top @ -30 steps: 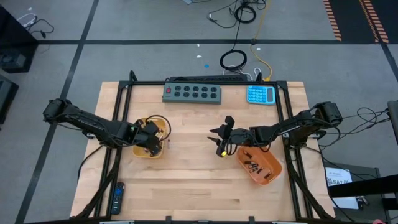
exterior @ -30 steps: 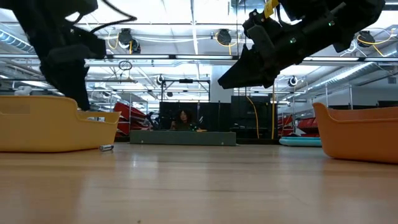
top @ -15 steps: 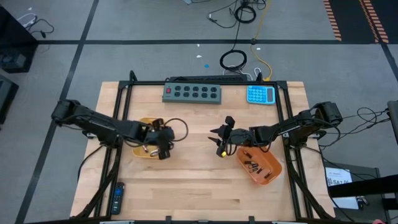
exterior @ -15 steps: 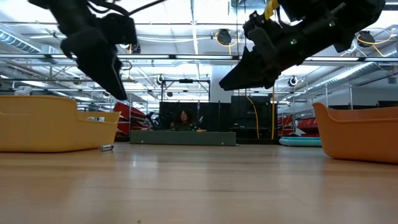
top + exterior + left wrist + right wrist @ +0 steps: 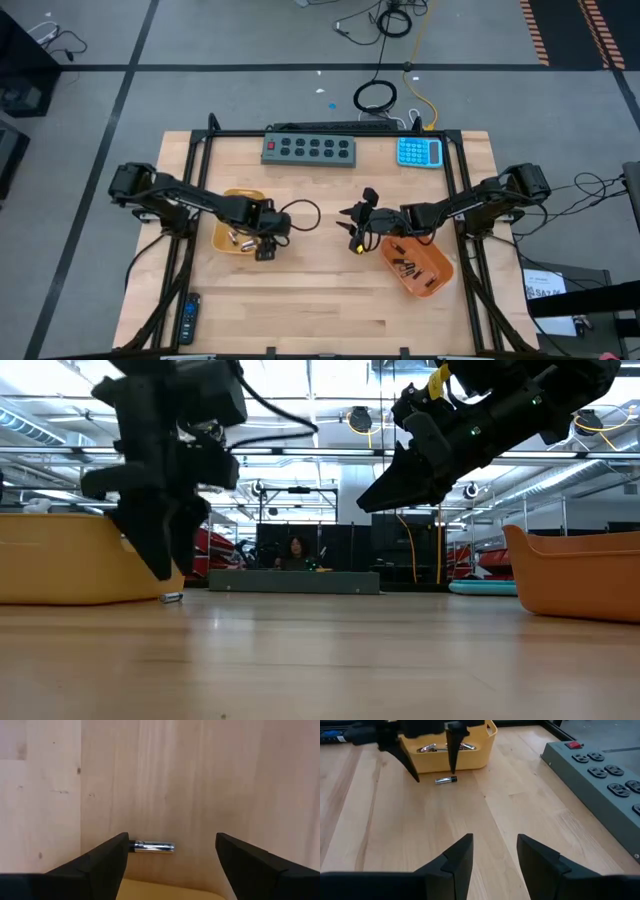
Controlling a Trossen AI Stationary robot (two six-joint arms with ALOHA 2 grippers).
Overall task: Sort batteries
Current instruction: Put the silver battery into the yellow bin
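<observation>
One silver battery lies on its side on the wood, right beside the yellow tray's right wall. My left gripper hangs open above it, pointing down, one finger on each side and clear of it. The same battery and tray show in the right wrist view, with more silver batteries inside the tray. My right gripper waits open at mid-table, left of the orange tray, which holds dark batteries.
A grey power strip and a blue calculator lie along the far edge. A black remote lies at the near left corner. Bare wood stretches between the two trays and along the near edge. A person sits far behind the table.
My left gripper has come out from over the yellow tray, gone toward the table's right edge and sunk a little. It has rolled about its own axis and opened. It now stands over the loose battery, which has not moved. My right arm has kept still.
</observation>
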